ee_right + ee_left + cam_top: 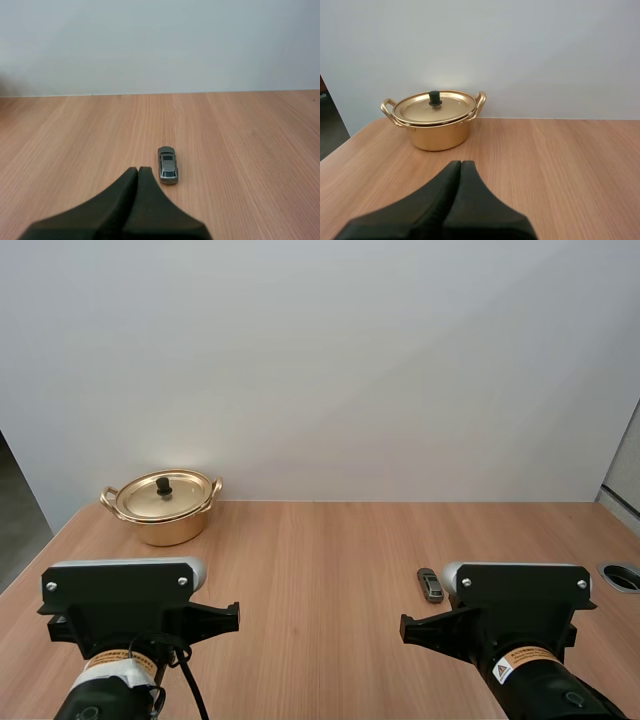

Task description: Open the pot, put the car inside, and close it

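A gold pot [163, 510] [437, 125] with two side handles stands at the table's far left, its lid [165, 494] [438, 106] on, with a black knob in the middle. A small grey toy car [430, 585] [167, 164] lies on the wood at the right, just ahead of my right arm. My left gripper [460, 166] is shut on nothing, well short of the pot. My right gripper [138, 171] is shut too, its tip well above the table, short of the car and apart from it.
The wooden table [320, 560] stretches between pot and car. A round grommet hole [624, 576] sits near the table's right edge. A white wall stands right behind the table.
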